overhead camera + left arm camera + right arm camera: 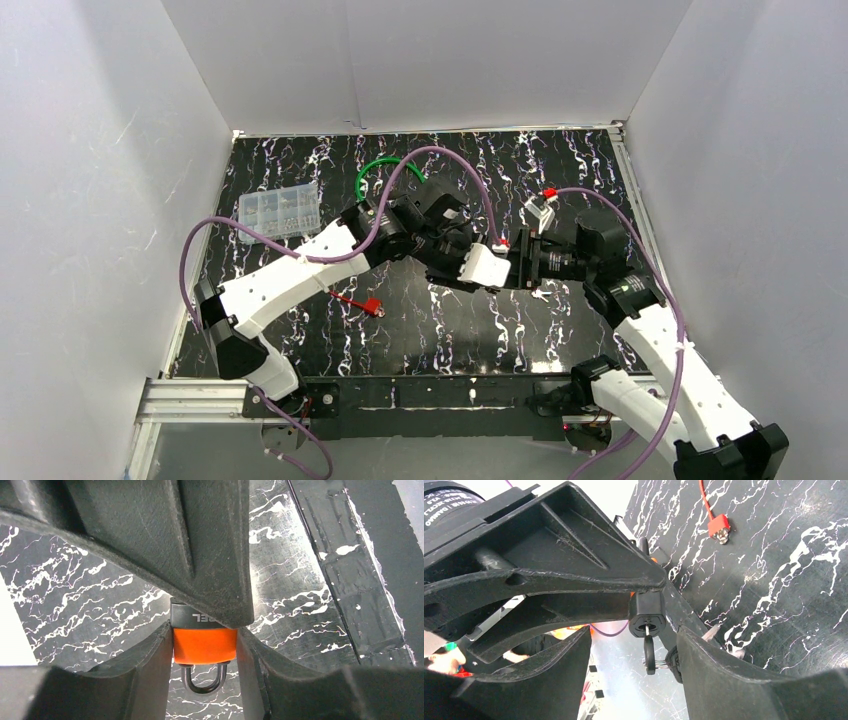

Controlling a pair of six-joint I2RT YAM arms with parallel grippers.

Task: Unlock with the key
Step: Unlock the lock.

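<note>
**A:** What does the left tool (pixel 204 654) hold?

**B:** It is clamped on the orange padlock (pixel 202 642), held above the tabletop (pixel 75 605).

**A:** And to the right?

**B:** The key (pixel 650 652) sits in the keyhole. The right tool (pixel 634 647) is spread around it, not gripping. The next move is probably to pinch the key and turn it.

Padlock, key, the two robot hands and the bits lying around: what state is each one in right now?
padlock: gripped, shackle closed.
key: pushed into the padlock's keyhole, head hanging free.
left hand: shut on the padlock.
right hand: open around the key, not gripping it.
red plug: lying loose, untouched.
clear box: too small to tell whether its lid is shut.
</note>
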